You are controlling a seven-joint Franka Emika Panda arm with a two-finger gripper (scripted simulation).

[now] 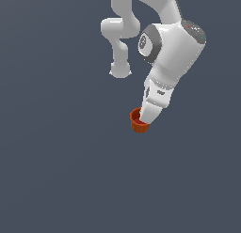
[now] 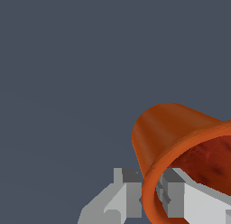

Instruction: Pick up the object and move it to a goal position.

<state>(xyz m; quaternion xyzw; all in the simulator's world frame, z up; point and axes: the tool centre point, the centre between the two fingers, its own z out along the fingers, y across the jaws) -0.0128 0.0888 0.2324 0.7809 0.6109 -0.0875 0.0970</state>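
I've got the pincer (image 2: 151,198) clamped on the cup (image 2: 169,128) rim, one finger inside, so next I carry it steadily to the goal

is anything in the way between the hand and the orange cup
Nothing visible. The hand is already at the cup: in the wrist view one finger sits outside the cup's rim and the other inside it. No other object shows on the plain grey surface.
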